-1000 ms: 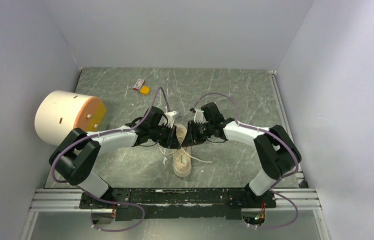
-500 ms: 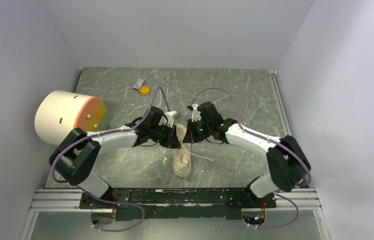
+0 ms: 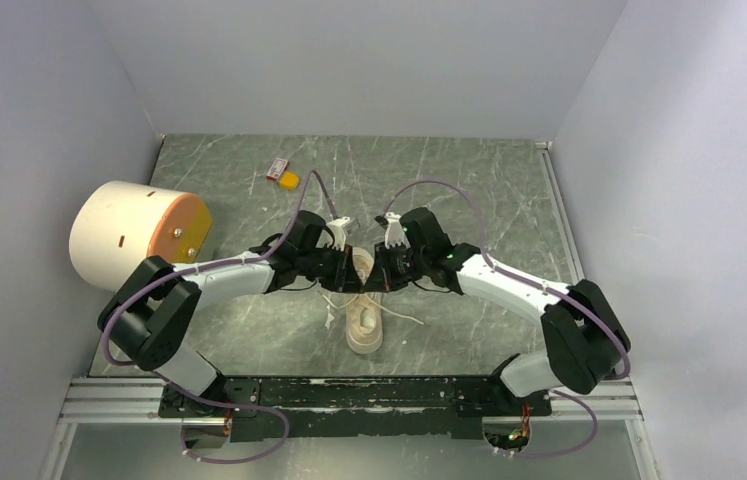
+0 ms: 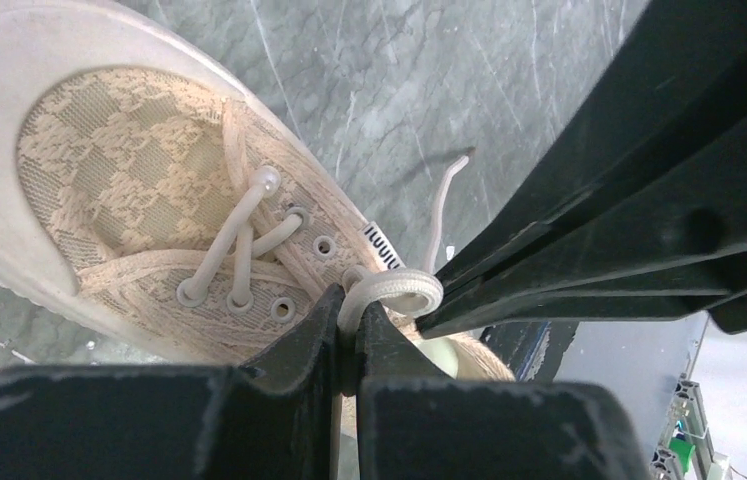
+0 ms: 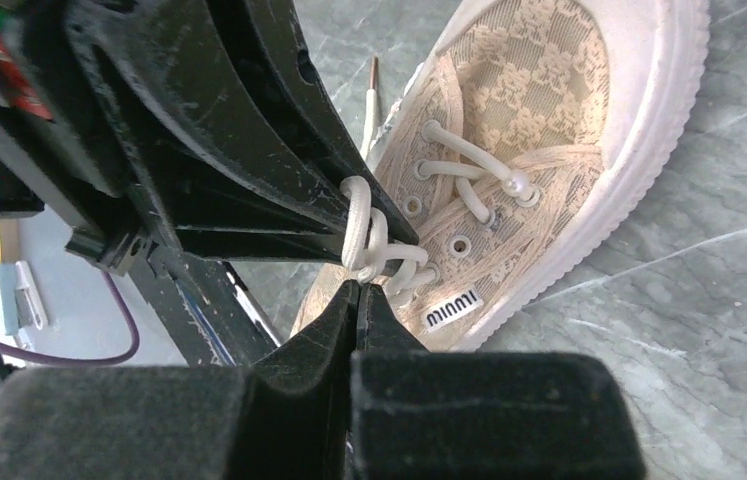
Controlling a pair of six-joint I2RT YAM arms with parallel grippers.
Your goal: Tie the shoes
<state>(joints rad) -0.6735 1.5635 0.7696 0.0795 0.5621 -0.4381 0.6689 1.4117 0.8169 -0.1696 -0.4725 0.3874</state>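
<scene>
The left gripper [image 4: 347, 322] was clamped shut on a loop of the thin white lace [image 4: 395, 291]. Nose to nose with it, the right gripper [image 5: 357, 292] had its jaws pinched closed on that lace's twist, each apparently holding a side so the crossing could be drawn snug rather than slip. Just beneath them sat the cream, lace-patterned low-top sneaker [image 3: 365, 322], toe away from the arm bases on the grey marbled table [image 3: 449, 170], loose ends trailing either side, no bow formed yet.
</scene>
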